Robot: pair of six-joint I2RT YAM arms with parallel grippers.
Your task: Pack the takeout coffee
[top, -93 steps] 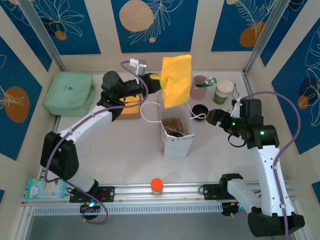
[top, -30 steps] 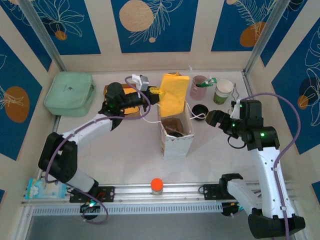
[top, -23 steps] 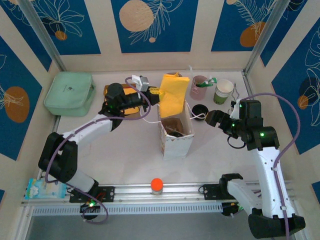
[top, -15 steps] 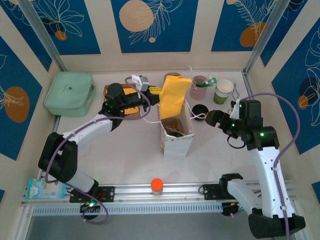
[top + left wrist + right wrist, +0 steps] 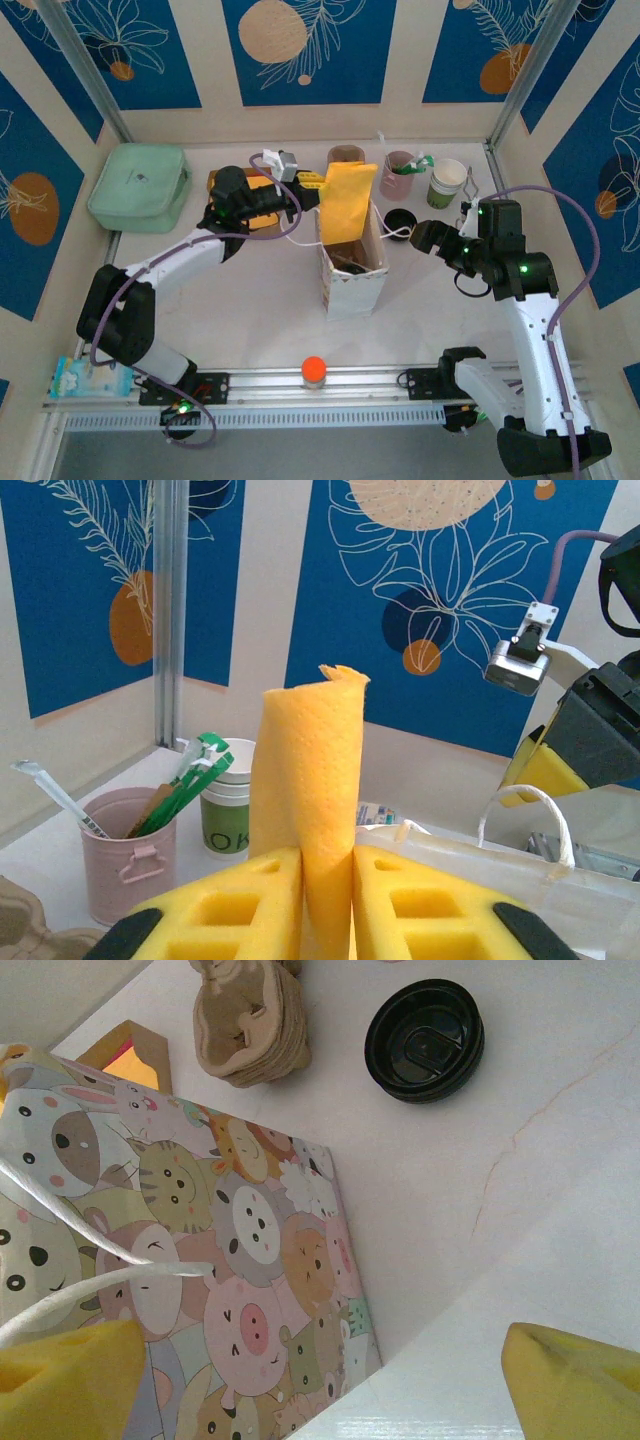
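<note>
Two sets of jaws are in play. The left jaws are pressed together on a yellow cloth (image 5: 310, 770), which hangs over the mouth of the paper bag (image 5: 352, 285) with its lower end at or just inside the rim. The right jaws stand wide apart with nothing between them, hovering by the bag's right side. Just beyond them a small stack of black lids lies flat on the worktop (image 5: 250, 300). It is just right of the bag, apart from it and not yet packed.

There is no cup beneath, only black lids. I judge it a light thing. The plastic lids look smooth and slippery, and might come apart if they were pulled. The safest hold is probably from the side, on the rims, keeping the stack level.

By count:
- one small stack of black lids
- one bag
- one cloth
- one pink cup (image 5: 125, 855) holding straws
- one stack of lidless paper cups, the outer one green
- one stack of pulp trays (image 5: 250, 1020)
- one green case (image 5: 138, 187)
</note>
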